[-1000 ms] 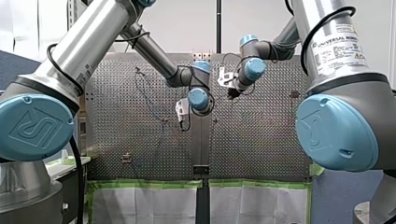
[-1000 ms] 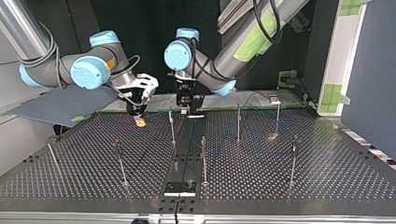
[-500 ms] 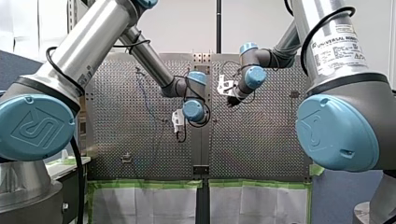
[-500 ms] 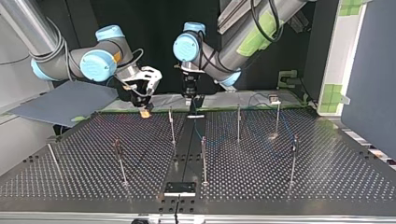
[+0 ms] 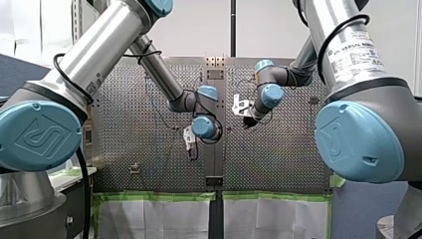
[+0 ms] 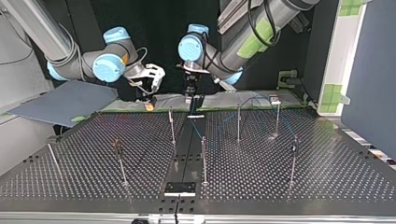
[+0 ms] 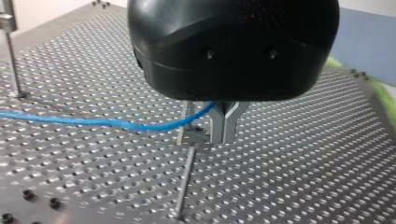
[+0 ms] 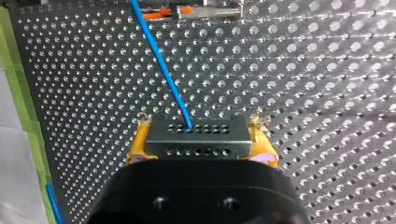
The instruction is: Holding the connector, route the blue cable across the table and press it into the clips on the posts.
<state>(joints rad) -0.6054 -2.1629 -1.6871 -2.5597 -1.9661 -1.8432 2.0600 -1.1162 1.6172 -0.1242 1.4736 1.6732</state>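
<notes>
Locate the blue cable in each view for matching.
Front view: blue cable faint, at the view's left of my left hand.
Top view: blue cable arcs between the right-side posts.
Left wrist view: runs sideways into my left hand.
Right wrist view: leaves the connector held by my right hand.
Landmark: my left hand pinching it.

The perforated table (image 6: 261,186) is dull metal, the blue cable (image 7: 70,122) smooth plastic, the connector (image 8: 196,140) brushed metal.
</notes>
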